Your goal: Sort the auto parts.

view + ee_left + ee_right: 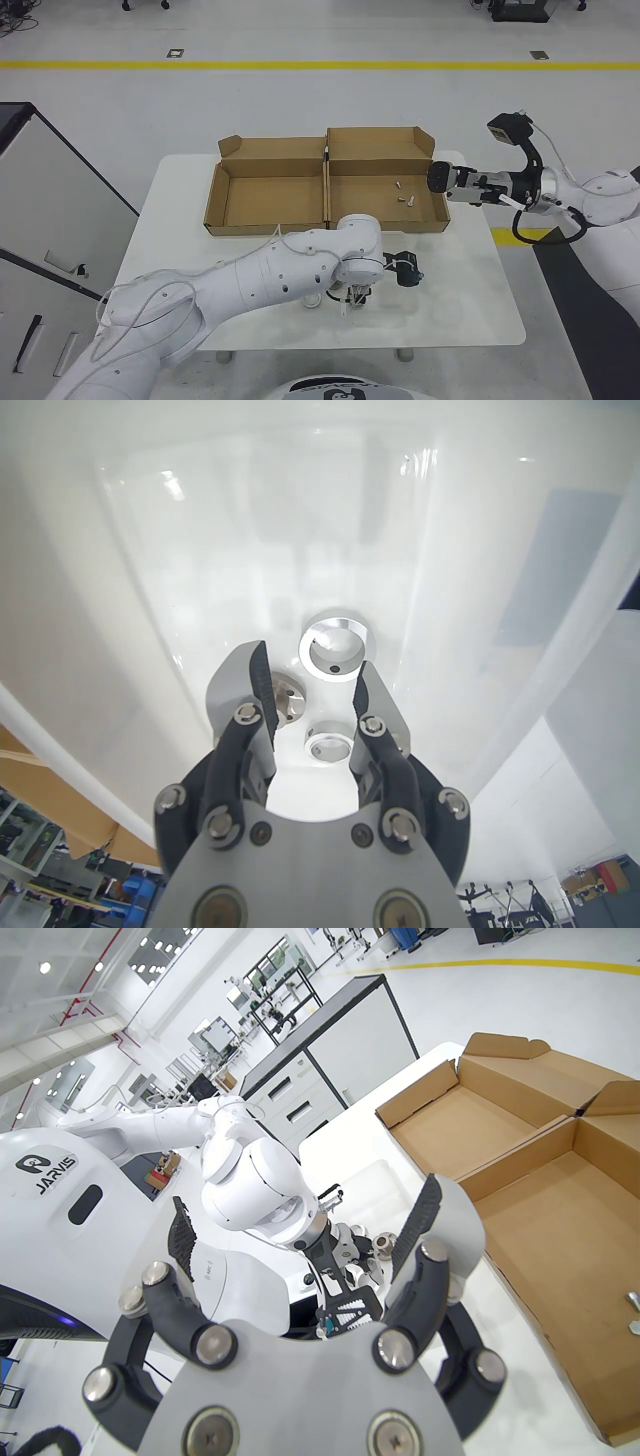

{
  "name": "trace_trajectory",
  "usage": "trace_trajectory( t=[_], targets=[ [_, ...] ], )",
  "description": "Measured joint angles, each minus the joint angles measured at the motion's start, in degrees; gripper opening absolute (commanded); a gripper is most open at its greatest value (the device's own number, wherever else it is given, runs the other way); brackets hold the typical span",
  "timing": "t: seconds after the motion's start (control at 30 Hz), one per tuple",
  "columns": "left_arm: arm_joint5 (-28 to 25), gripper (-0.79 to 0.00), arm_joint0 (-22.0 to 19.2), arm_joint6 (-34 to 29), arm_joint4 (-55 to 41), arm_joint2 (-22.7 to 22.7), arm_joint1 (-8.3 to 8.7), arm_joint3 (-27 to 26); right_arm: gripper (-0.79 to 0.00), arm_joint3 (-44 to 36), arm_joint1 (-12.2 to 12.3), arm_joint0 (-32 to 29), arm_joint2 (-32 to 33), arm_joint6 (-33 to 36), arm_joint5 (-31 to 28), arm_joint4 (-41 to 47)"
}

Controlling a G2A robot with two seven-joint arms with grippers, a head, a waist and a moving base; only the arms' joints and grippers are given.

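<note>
Left tool (314, 660), jaws spread, hovers over metal rings (305, 650).

Place: we take it for a robotics lab or factory test hall.
Floor: pale and polished around the white table (470, 300), with a yellow line (320, 65) painted beyond the table.
Furniture: a grey drawer cabinet (310, 1093) stands beside the table.
Background: we see workbenches and racks (280, 983) far behind the table, under ceiling lights (45, 967).

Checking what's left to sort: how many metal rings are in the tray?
2. A larger ring lies just beyond the open left gripper, a smaller ring seen between its fingers. The gripper may hide others.
</note>
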Motion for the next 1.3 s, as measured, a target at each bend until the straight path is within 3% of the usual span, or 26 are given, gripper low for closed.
trace_trajectory(
  t=[0.73, 1.3],
  targets=[
    [-1.00, -0.468, 1.18, 0.99, 1.22, 0.65, -3.36, 6.55, 0.000, 0.00, 0.00, 0.00, 0.00, 0.00, 0.00, 0.00],
    [-0.89, -0.486, -0.01, 0.88, 0.46, 0.65, -3.37, 6.86, 0.000, 0.00, 0.00, 0.00, 0.00, 0.00, 0.00, 0.00]
  ],
)
